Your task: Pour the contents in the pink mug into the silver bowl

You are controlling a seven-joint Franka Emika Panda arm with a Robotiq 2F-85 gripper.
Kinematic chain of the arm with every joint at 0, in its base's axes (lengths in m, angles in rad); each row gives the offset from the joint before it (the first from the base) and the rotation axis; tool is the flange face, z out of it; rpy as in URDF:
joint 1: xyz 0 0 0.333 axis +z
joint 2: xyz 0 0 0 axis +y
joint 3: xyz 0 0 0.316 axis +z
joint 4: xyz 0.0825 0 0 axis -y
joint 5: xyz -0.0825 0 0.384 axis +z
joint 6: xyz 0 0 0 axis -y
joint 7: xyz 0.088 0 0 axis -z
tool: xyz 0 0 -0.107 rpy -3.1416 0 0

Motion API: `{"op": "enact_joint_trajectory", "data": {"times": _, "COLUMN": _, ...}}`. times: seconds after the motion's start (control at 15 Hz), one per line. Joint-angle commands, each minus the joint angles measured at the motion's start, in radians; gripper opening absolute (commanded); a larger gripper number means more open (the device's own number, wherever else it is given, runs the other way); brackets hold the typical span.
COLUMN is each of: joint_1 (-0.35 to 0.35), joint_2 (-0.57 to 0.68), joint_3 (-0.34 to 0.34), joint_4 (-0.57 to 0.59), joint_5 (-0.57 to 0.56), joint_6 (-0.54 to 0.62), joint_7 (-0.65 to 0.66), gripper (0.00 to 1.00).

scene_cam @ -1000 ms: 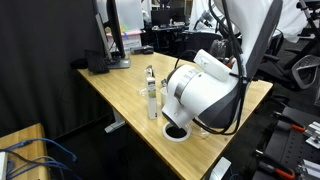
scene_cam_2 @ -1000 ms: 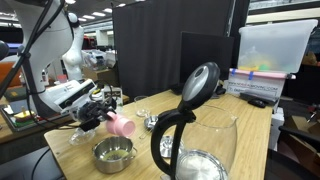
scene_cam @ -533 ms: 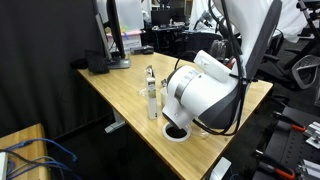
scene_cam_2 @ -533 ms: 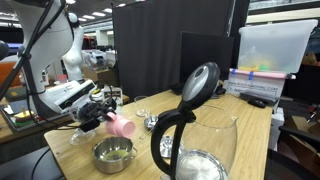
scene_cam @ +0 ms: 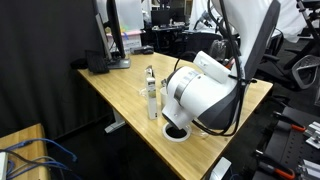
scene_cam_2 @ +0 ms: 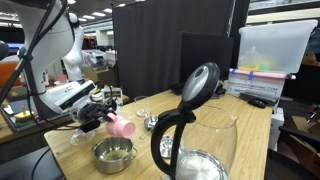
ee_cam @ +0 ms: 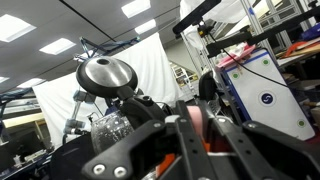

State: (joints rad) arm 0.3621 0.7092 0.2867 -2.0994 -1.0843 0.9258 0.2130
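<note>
Pink mug (scene_cam_2: pixel 122 126) sideways in grasp of end effector (scene_cam_2: pixel 108 119), above silver bowl (scene_cam_2: pixel 113 153)

On table (scene_cam_2: pixel 70 158) a bowl (scene_cam_2: pixel 113 152), mug (scene_cam_2: pixel 122 126) raised beside it, kettle (scene_cam_2: pixel 205 160) at right

Even overhead light is falling on the table (scene_cam: pixel 120 85); shadows are reading soft. Ceiling panels (ee_cam: pixel 140 8) are blowing out white in the wrist view, where the pink mug (ee_cam: pixel 200 125) is blurring near the lens. The foreground kettle (scene_cam_2: pixel 205 150) is glinting, defocused.
</note>
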Motion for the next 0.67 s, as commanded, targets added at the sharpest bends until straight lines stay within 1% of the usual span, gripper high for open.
{"op": "enact_joint_trajectory", "data": {"times": 0.0, "joint_1": -0.007, "joint_2": 0.013, "joint_3": -0.004, "joint_4": 0.027, "joint_5": 0.004, "joint_6": -0.021, "joint_7": 0.02, "gripper": 0.04}}
{"op": "enact_joint_trajectory", "data": {"times": 0.33, "joint_1": -0.023, "joint_2": 0.0, "joint_3": 0.007, "joint_4": 0.038, "joint_5": 0.045, "joint_6": 0.002, "joint_7": 0.0, "gripper": 0.04}}
{"op": "enact_joint_trajectory", "data": {"times": 0.6, "joint_1": -0.041, "joint_2": -0.015, "joint_3": 0.018, "joint_4": 0.041, "joint_5": 0.089, "joint_6": 0.047, "joint_7": -0.028, "gripper": 0.04}}
